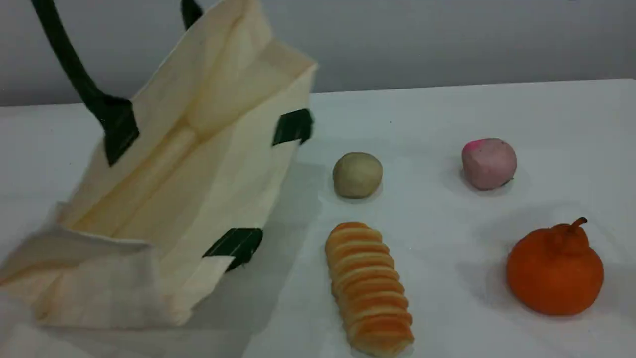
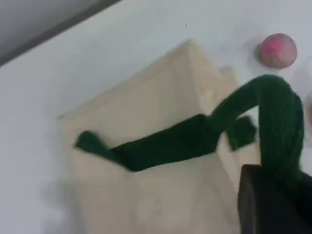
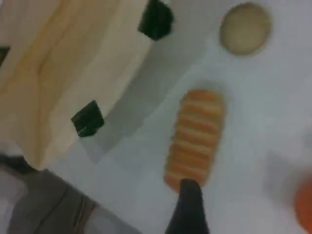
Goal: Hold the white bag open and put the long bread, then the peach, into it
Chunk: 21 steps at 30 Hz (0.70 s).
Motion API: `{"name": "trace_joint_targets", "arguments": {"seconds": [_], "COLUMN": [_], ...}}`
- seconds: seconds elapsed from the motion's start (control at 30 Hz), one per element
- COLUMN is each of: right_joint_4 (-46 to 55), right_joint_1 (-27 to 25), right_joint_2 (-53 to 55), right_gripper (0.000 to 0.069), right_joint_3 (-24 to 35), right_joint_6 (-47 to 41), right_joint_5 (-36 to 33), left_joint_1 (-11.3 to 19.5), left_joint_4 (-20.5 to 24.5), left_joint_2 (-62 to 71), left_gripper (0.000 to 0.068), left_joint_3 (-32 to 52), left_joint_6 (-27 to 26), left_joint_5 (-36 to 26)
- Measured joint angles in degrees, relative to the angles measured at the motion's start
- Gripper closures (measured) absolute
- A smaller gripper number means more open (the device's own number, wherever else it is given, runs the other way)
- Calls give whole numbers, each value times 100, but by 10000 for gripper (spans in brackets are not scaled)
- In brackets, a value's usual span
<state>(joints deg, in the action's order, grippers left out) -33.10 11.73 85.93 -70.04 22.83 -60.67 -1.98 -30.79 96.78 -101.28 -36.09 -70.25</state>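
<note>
The white bag [image 1: 208, 164] stands at the left of the table, its mouth gaping toward the foods. Its dark green strap handle [image 1: 74, 69] is pulled taut up out of frame. In the left wrist view that handle [image 2: 273, 122] runs into my left gripper [image 2: 273, 195], which is shut on it above the bag [image 2: 146, 126]. The long bread [image 1: 367, 288] lies on the table right of the bag. My right gripper [image 3: 187, 209] hovers open over the near end of the long bread [image 3: 195, 139], showing one dark fingertip and holding nothing. The peach [image 1: 488, 163] sits at the back right, untouched.
A beige-tan ball [image 1: 357, 174] rests behind the bread, between bag and peach. A larger orange stemmed fruit [image 1: 554, 268] sits at the front right. The table's far edge meets a grey wall.
</note>
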Motion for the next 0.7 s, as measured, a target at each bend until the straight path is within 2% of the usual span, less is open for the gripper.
{"name": "trace_joint_targets", "arguments": {"seconds": [0.13, 0.37, 0.5, 0.7], "right_joint_4": [38, -16, 3, 20], "right_joint_1": [307, 531, 826, 1382], "right_joint_2": [178, 638, 948, 1525], "right_gripper": [164, 164, 164, 164], "right_joint_3": [0, 0, 0, 0], "right_joint_6": [0, 0, 0, 0], "right_joint_5": [-133, -205, -220, -210], "left_joint_1": [0, 0, 0, 0], "left_joint_4": [90, 155, 425, 343], "left_joint_2": [-74, -97, -97, -97], "left_gripper": [591, 591, 591, 591], "left_joint_3": [0, 0, -4, -4], "left_joint_6": [-112, -265, -265, -265], "left_joint_5": [5, 27, 27, 33]}}
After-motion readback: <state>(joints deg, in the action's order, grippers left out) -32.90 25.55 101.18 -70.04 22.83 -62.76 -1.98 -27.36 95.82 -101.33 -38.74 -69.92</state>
